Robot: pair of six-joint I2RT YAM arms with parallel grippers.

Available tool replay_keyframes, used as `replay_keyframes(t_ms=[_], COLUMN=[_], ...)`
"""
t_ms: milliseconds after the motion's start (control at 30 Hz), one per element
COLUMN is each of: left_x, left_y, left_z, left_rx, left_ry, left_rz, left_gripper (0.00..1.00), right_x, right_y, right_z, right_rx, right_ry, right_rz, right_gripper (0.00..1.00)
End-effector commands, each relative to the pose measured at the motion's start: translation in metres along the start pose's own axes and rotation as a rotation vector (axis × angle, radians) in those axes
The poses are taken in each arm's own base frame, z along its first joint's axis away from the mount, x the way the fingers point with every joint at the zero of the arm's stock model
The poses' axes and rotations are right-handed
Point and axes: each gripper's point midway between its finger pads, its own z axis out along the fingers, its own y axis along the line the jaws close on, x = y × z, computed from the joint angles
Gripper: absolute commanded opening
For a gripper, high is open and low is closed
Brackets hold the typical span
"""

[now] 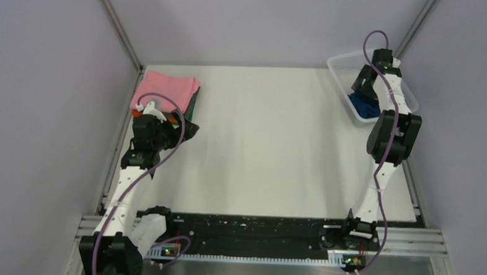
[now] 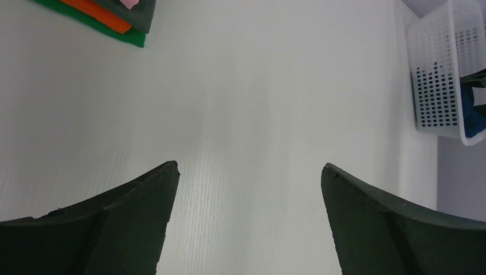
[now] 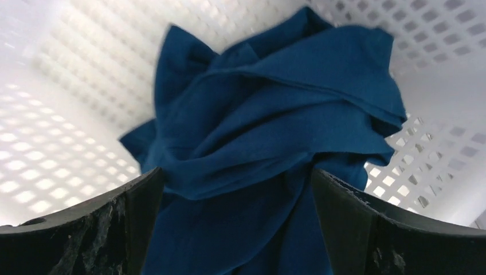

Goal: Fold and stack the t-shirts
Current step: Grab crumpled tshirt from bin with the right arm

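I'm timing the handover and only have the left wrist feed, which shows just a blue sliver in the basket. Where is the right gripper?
Observer: The right gripper is down inside the white basket, directly over the navy shirt.
Operator: Open or shut?
Observer: Open. Its fingers stand wide apart with bunched cloth between them, not clamped.
Operator: Anything else in there?
Observer: The right wrist view shows only that one shirt, crumpled rather than folded.

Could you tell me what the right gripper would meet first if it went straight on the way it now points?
The crumpled navy t-shirt in the white mesh basket; it fills the gap of the open right gripper, though depth is unclear.
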Motion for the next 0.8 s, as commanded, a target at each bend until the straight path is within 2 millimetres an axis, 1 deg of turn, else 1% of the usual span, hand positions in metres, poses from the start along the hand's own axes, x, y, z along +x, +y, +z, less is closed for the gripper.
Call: replay_keyframes(t_ms=[0,100,133,200,267,300,367,400,467,500,533,567,600,633,667,700,767], left_x=[-0.013,-0.012,-0.013,-0.013,-0.014,-0.015,-0.015,-0.015,-0.016,-0.017,-0.017,-0.017,-0.018,-0.019,-0.019,-0.020,-0.020], left_y=[-0.005,-0.005,-0.004,-0.004,-0.003,-0.003,-0.003,-0.003,-0.004,-0.006,-0.006,-0.008,-0.009,-0.011,-0.012,-0.013,-0.017], left_z=[0.002,0.003,0.003,0.002,0.001,0.001,0.000,0.000,-0.002,-0.003,-0.004,-0.005,-0.007,-0.008,-0.009,-0.010,-0.012], left_rx=[0.008,0.006,0.003,-0.001,-0.008,-0.012,-0.015,-0.014,-0.014,-0.010,-0.007,-0.002,0.005,0.010,0.014,0.018,0.034], left_ry=[-0.043,-0.040,-0.041,-0.044,-0.049,-0.053,-0.054,-0.054,-0.056,-0.059,-0.062,-0.065,-0.070,-0.074,-0.077,-0.079,-0.078], left_rz=[0.030,0.025,0.024,0.020,0.014,0.012,0.008,0.007,0.006,0.008,0.007,0.008,0.009,0.008,0.005,-0.003,-0.013], left_gripper=[0.99,0.99,0.99,0.99,0.99,0.99,0.99,0.99,0.99,0.99,0.99,0.99,0.99,0.99,0.99,0.99,0.99], right_x=[0.033,0.053,0.058,0.072,0.081,0.081,0.072,0.061,0.031,0.007,-0.009,-0.030,-0.051,-0.073,-0.090,-0.105,-0.123], right_y=[-0.019,-0.017,-0.016,-0.013,-0.008,-0.004,0.007,0.009,0.013,0.013,0.014,0.015,0.016,0.019,0.022,0.027,0.038], right_z=[0.010,0.029,0.034,0.044,0.048,0.049,0.046,0.040,0.022,0.003,-0.006,-0.025,-0.045,-0.073,-0.097,-0.121,-0.173], right_rx=[0.103,0.109,0.109,0.093,0.059,0.032,-0.046,-0.072,-0.104,-0.123,-0.136,-0.160,-0.188,-0.231,-0.277,-0.334,-0.457], right_ry=[0.145,0.196,0.209,0.250,0.281,0.284,0.262,0.237,0.156,0.090,0.043,-0.021,-0.085,-0.157,-0.214,-0.263,-0.328], right_rz=[-0.078,-0.076,-0.070,-0.053,-0.027,-0.014,0.015,0.036,0.069,0.085,0.096,0.103,0.110,0.116,0.116,0.110,0.086], right_gripper=[0.99,0.98,0.96,0.88,0.72,0.61,0.14,0.00,0.00,0.00,0.00,0.00,0.00,0.00,0.00,0.00,0.00])
